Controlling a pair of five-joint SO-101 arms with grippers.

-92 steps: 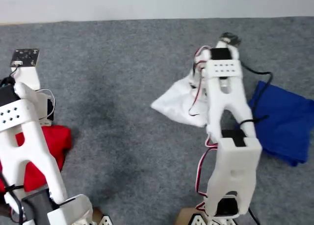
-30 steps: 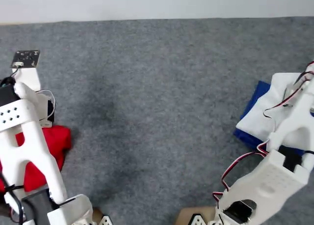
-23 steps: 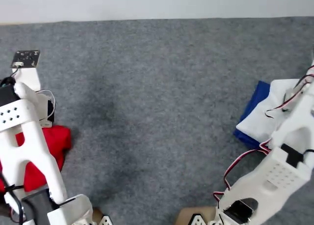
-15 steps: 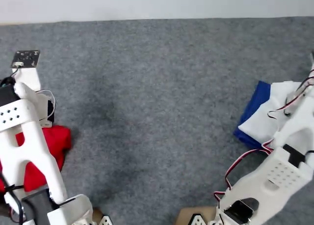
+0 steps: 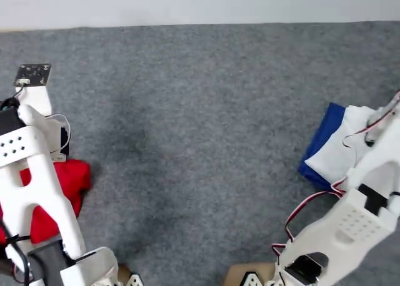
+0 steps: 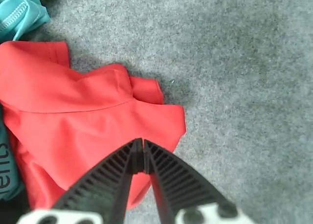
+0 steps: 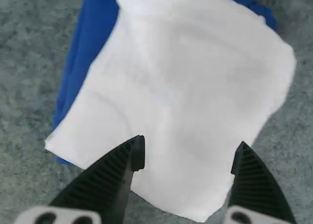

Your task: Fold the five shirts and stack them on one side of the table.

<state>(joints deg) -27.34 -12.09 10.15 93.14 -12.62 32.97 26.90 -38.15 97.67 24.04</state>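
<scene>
High view: white shirt, folded, lies on blue shirt at the right edge of the table, partly under the right arm. Left arm is over the red shirt at the left.

Left wrist view: left gripper pressed together, empty, above the unfolded red shirt. Teal garment touches it.

Right wrist view: right gripper spread wide over the white shirt, pinching nothing.

Stacking white on blue looks about done. Best to lift straight up so the fingers don't drag the fold, then check the edges sit square.
</scene>
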